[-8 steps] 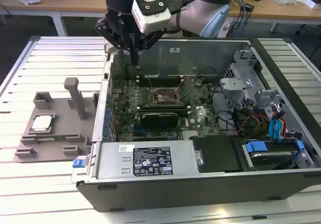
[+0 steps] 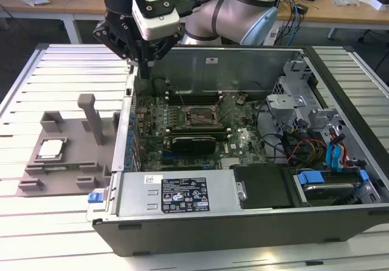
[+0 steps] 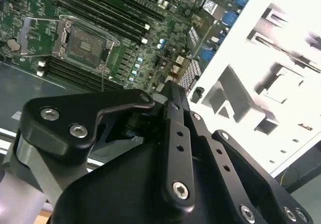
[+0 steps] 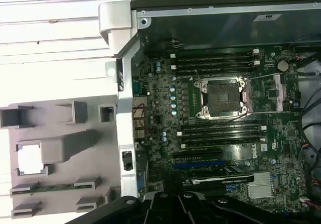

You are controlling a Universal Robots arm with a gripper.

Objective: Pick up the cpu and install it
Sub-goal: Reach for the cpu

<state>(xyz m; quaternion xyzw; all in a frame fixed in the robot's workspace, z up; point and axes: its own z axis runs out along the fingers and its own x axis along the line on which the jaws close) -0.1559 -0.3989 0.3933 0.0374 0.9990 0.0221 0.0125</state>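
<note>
1. Work on the job has hardly begun; the cpu lies flat in its pocket on the grey holder, at the exterior view's left; it is outside the computer case, and nothing touches it.
2. In the first wrist view the cpu shows as a bright square in that same pocket; the case wall stands between it and the green board.
3. The gripper hangs up high over the far corner of the case, close to that wall; it is well apart from the cpu; it touches nothing that I can see.
4. Its fingers look pressed together in the exterior view; there is nothing between them, so it carries no part.
5. The socket sits in the middle of the green board; in both wrist views it looks open and bare; its metal frame looks swung back to one side; no chip is in it.
6. A long black card lies just beside the socket, on the near side in the exterior view; it is no part of this job.
7. So, as I judge it, both steps are not yet done; the cpu is not picked up, and it is not in the socket.
</note>
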